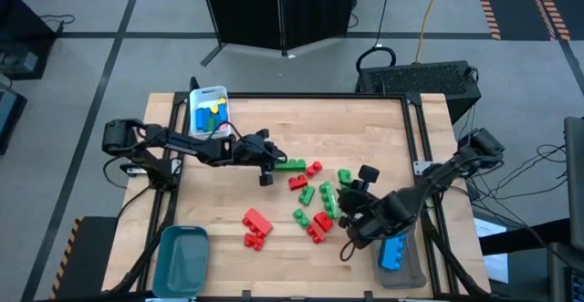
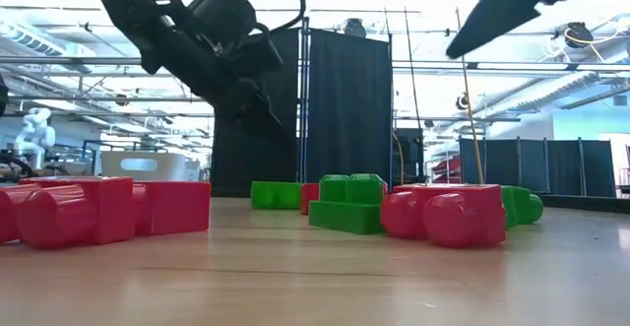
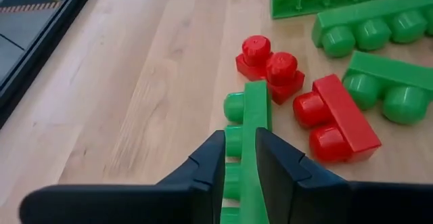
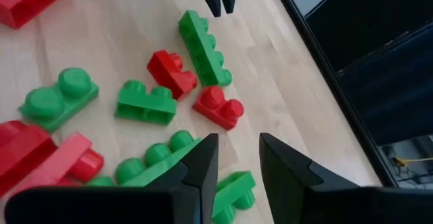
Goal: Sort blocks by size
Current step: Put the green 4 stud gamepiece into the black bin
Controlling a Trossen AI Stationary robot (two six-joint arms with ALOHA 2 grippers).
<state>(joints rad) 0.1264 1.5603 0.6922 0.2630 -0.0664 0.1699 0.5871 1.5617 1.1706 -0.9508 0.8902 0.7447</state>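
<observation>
Red and green studded blocks lie scattered on the wooden table [image 1: 228,192], most of them in a cluster [image 1: 319,202] right of the middle. A long thin green block [image 1: 292,164] lies on its side on the table; it also shows in the left wrist view [image 3: 258,112] and the right wrist view [image 4: 203,48]. My left gripper [image 1: 268,163] is above this block's left end, its fingers narrowly apart [image 3: 240,153] with nothing between them. My right gripper [image 1: 357,185] is open and empty [image 4: 238,149] over the cluster's right side. My left gripper's fingers [image 3: 210,163] are above the long green block's near end [image 3: 252,158]. They do not touch it. The block lies on the table.
A white bin [image 1: 224,92] with blue, yellow and green blocks stands at the far left. A teal bin [image 1: 166,247] stands at the near left. A grey bin [image 1: 409,276] with a blue block [image 1: 394,250] stands at the near right. Two red blocks [image 1: 257,224] lie apart, near the middle front.
</observation>
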